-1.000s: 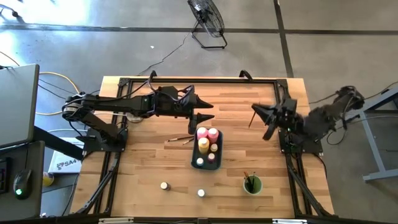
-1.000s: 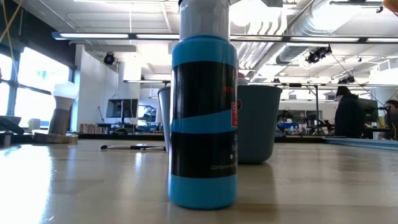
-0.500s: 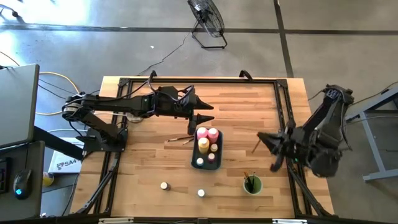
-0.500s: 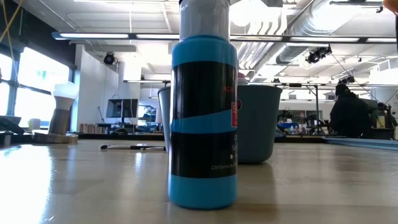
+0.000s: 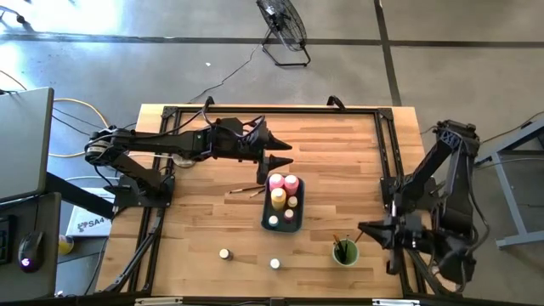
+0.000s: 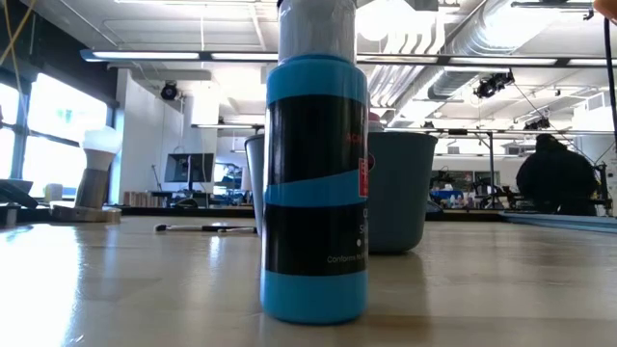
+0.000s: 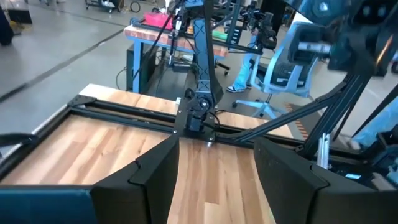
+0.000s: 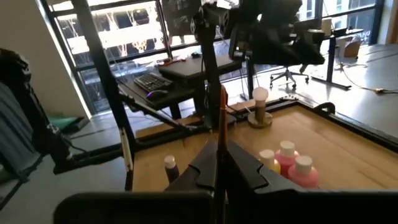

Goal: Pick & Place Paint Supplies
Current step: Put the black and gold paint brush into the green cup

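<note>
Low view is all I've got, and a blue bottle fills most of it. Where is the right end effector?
Observer: The right end effector is toward the table's right side, just beside the green cup.
Operator: Is it carrying anything?
Observer: Yes, it is shut on a paintbrush, with the handle pinched between its fingers.
Operator: And the left one?
Observer: The left end effector hangs open and empty just behind the tray.
</note>
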